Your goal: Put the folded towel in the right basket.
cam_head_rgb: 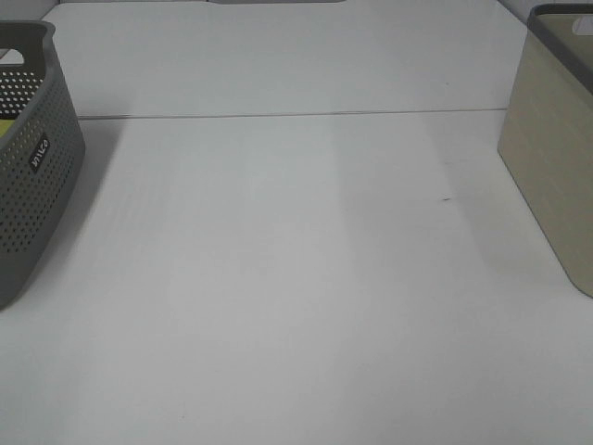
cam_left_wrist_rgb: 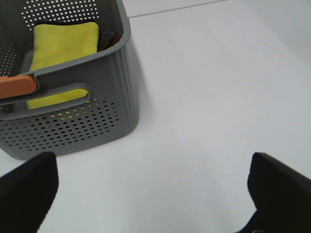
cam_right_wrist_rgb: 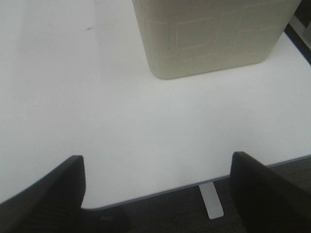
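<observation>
White table [cam_head_rgb: 296,278], two baskets at opposite edges. Left gripper [cam_left_wrist_rgb: 153,189]: jaws spread wide, nothing between them, hovering over bare table. Ahead of it and off to one side, near, a grey perforated basket [cam_left_wrist_rgb: 97,114]. Folded yellow towel [cam_left_wrist_rgb: 63,43] lies flat inside this basket; something dark just beside the towel, too hidden to tell. An orange-brown piece [cam_left_wrist_rgb: 17,86] sits against the basket rim by the handle slot. Right gripper [cam_right_wrist_rgb: 155,191]: jaws also wide apart, empty, at the table's edge. Beige basket [cam_right_wrist_rgb: 214,36] directly ahead of it, standing upright on the table, its inside hidden.
</observation>
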